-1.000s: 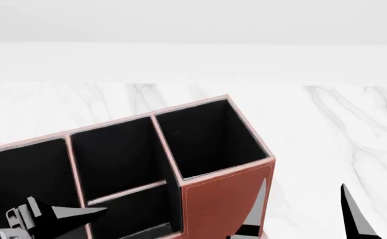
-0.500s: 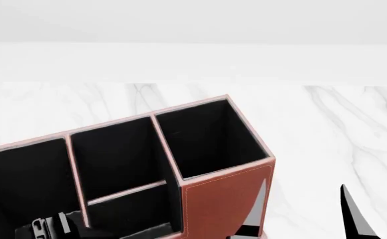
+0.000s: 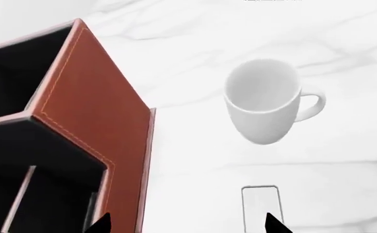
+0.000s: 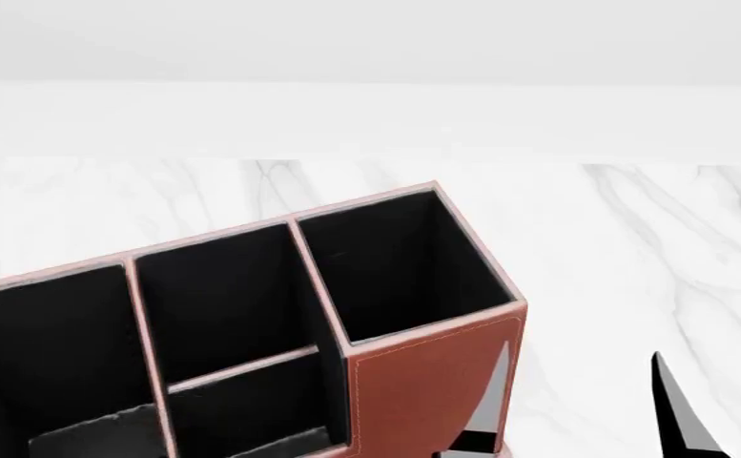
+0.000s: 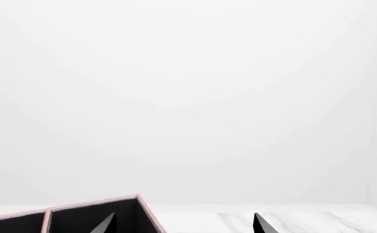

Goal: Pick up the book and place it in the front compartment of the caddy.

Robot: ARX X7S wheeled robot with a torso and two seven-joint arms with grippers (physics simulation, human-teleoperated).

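Left wrist view shows the left gripper [image 3: 187, 225] with its two dark fingertips spread wide and nothing between them, so it is open and empty. Just beside one fingertip lies a small pale rectangle [image 3: 261, 206] with a thin grey outline. It may be the white page edge of the book, but no black cover shows in any view, so I cannot say for certain where the book is. Its long axis runs from the gripper toward the white mug [image 3: 266, 102], which stands upright beyond it and well apart from the caddy [image 3: 91, 111]. If that strip is the book, the left arm is plainly the nearer one and would need to shift sideways to centre on it. In the head view the right gripper [image 4: 580, 410] sits at the lower right of the frame, also parted and holding nothing, beside the caddy's tall end. The front compartment [image 4: 249, 410] lies at the lower middle, below the thin pale divider, with only black lining visible inside. No brand or label is readable anywhere — faint marks at the edge of the left wrist view are too small to make out.
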